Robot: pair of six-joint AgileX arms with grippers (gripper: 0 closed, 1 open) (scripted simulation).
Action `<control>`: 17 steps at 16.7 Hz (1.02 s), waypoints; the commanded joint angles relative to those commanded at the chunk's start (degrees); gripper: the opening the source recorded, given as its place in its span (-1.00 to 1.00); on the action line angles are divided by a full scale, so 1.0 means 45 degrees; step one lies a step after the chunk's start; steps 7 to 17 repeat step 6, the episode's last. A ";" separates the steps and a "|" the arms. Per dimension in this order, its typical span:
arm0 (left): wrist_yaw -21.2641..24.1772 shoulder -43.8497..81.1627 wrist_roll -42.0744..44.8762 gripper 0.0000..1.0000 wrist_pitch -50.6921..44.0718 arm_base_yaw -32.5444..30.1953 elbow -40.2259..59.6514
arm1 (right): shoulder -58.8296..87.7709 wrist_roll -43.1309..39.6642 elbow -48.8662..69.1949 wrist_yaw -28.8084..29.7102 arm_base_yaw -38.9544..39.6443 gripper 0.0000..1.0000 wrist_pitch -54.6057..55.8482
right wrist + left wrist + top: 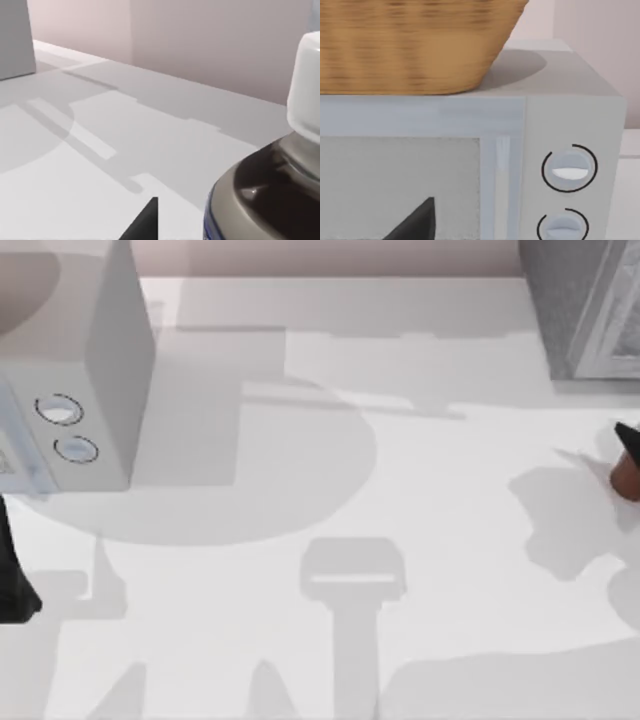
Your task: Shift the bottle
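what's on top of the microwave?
A woven basket sits on the microwave, seen from the left wrist view. Its inside can't be seen; the basket wall hides any contents.

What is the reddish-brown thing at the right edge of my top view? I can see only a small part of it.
Observer: The right wrist view shows a bottle with a white cap, close to the right gripper.
Operator: Does it carry a label?
Observer: Yes, a grey-blue band runs under its brown shoulder.
Operator: Does anything stand on the microwave at my left?
Observer: Yes. In the left wrist view a wicker basket stands on its top.
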 joint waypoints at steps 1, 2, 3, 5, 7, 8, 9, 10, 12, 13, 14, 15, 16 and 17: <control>0.0000 0.0000 0.0000 1.00 0.0000 0.0000 0.0000 | 0.0000 0.0000 0.0000 0.0000 0.0000 1.00 0.0000; 0.0000 0.0000 0.0000 1.00 0.0000 0.0000 0.0000 | 0.0000 0.0000 0.0000 0.0000 0.0000 1.00 0.0000; 0.0000 0.0000 0.0000 1.00 0.0000 0.0000 0.0000 | 0.0000 0.0000 0.0000 0.0000 0.0000 1.00 0.0000; 0.0000 0.0000 0.0000 1.00 0.0000 0.0000 0.0000 | 0.0000 0.0000 0.0000 0.0000 0.0000 1.00 0.0000; 0.0000 0.0000 0.0000 1.00 0.0000 0.0000 0.0000 | 0.0000 0.0000 0.0000 0.0000 0.0000 1.00 0.0000; 0.0000 0.0000 0.0000 1.00 0.0000 0.0000 0.0000 | 0.0000 0.0000 0.0000 0.0000 0.0000 1.00 0.0000; 0.0000 0.0000 0.0000 1.00 0.0000 0.0000 0.0000 | 0.0000 0.0000 0.0000 0.0000 0.0000 1.00 0.0000; 0.0000 0.0000 0.0000 1.00 0.0000 0.0000 0.0000 | 0.0000 0.0000 0.0000 0.0000 0.0000 1.00 0.0000; 0.0000 0.0000 0.0000 1.00 0.0000 0.0000 0.0000 | 0.0000 0.0000 0.0000 0.0000 0.0000 1.00 0.0000; 0.0000 0.0000 0.0000 1.00 0.0000 0.0000 0.0000 | 0.0000 0.0000 0.0000 0.0000 0.0000 1.00 0.0000; 0.0000 0.0000 0.0000 1.00 0.0000 0.0000 0.0000 | 0.0000 0.0000 0.0000 0.0000 0.0000 1.00 0.0000; 0.0000 0.0000 0.0000 1.00 0.0000 0.0000 0.0000 | 0.0000 0.0000 0.0000 0.0000 0.0000 1.00 0.0000; 0.0000 0.0000 0.0000 1.00 0.0000 0.0000 0.0000 | 0.0000 0.0000 0.0000 0.0000 0.0000 1.00 0.0000; 0.0000 0.0000 0.0000 1.00 0.0000 0.0000 0.0000 | 0.0000 0.0000 0.0000 0.0000 0.0000 1.00 0.0000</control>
